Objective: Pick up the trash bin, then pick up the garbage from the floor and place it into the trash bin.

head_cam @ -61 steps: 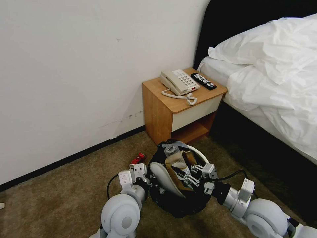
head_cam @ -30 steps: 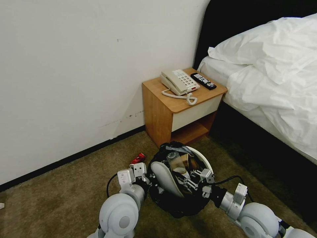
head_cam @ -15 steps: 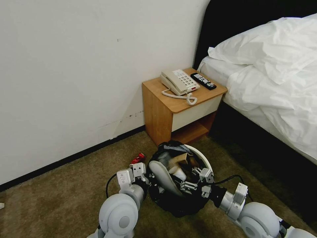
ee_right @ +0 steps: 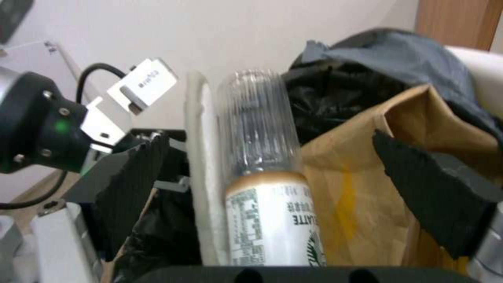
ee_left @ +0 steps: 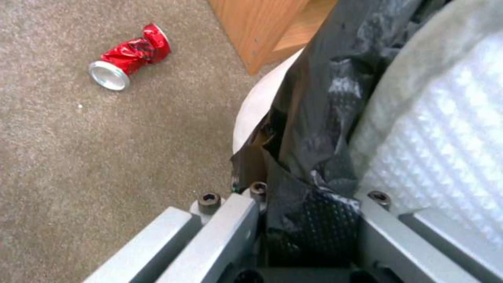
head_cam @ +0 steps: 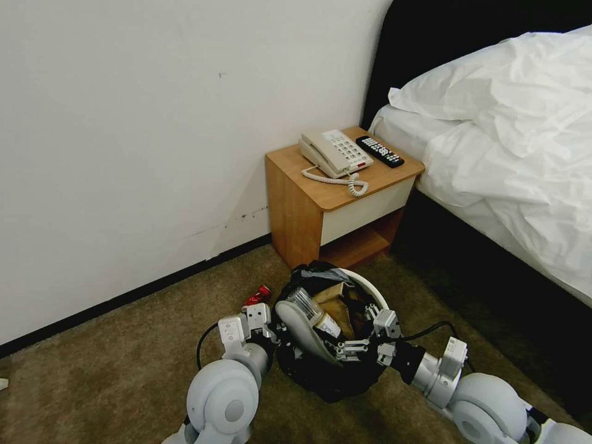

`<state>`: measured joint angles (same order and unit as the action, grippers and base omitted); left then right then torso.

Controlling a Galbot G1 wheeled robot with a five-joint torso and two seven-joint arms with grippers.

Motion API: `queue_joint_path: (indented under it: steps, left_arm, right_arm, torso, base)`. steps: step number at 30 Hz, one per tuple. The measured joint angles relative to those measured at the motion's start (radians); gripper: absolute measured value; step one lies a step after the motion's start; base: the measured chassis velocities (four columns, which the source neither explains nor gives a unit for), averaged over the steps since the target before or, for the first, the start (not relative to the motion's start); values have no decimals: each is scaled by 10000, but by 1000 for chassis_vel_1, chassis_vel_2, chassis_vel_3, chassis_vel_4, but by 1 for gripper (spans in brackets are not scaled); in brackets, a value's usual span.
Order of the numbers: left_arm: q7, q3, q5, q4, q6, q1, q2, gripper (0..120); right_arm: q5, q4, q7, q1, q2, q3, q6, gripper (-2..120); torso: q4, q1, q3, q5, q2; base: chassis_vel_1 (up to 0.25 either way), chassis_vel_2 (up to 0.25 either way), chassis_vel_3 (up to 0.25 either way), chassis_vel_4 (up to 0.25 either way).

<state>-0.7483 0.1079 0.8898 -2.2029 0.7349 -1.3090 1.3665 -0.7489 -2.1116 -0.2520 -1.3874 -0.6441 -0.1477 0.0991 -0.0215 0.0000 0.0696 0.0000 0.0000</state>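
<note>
The trash bin (head_cam: 370, 290), white with a black bag over its rim, stands on the carpet. My left gripper (head_cam: 271, 330) is shut on its rim (ee_left: 293, 204). In the bin lie a white slipper (head_cam: 296, 327), a brown paper bag (head_cam: 336, 295) and a clear bottle (head_cam: 311, 308). My right gripper (head_cam: 359, 333) hovers open over the bin's right side. Its black pads (ee_right: 133, 184) stand wide apart on either side of the bottle (ee_right: 262, 173) without touching it. A crushed red can (ee_left: 128, 57) lies on the carpet beside the bin (ee_left: 257, 110).
A wooden nightstand (head_cam: 333, 203) with a phone (head_cam: 334, 153) and a remote (head_cam: 379, 151) stands just behind the bin, against the white wall (head_cam: 154, 154). A bed (head_cam: 512, 154) with white covers runs along the right. Open carpet (head_cam: 111, 364) lies to the left.
My right gripper opened. The bottle now lies on its side against the slipper. The left gripper and bin stayed put.
</note>
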Motion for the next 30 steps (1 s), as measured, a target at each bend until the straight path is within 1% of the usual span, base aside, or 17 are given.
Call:
queue_joint_path:
  steps: [15, 23, 30]
  left_arm:
    - [1, 64, -158, 228, 5, 63, 206, 0]
    - [-4, 106, -290, 336, 5, 69, 406, 0]
    - [-5, 157, -302, 340, 5, 55, 399, 0]
  right_arm:
    - [-140, -397, -132, -39, 212, -182, 3, 99]
    - [-295, -781, -151, -126, 430, -402, 5, 99]
    - [-373, -1009, -163, -186, 552, -493, 5, 99]
  torso:
    - [0, 0, 0, 0, 0]
    - [0, 0, 0, 0, 0]
    - [0, 0, 0, 0, 1]
  base:
    - [0, 0, 0, 0]
    - [0, 0, 0, 0]
    - [0, 0, 0, 0]
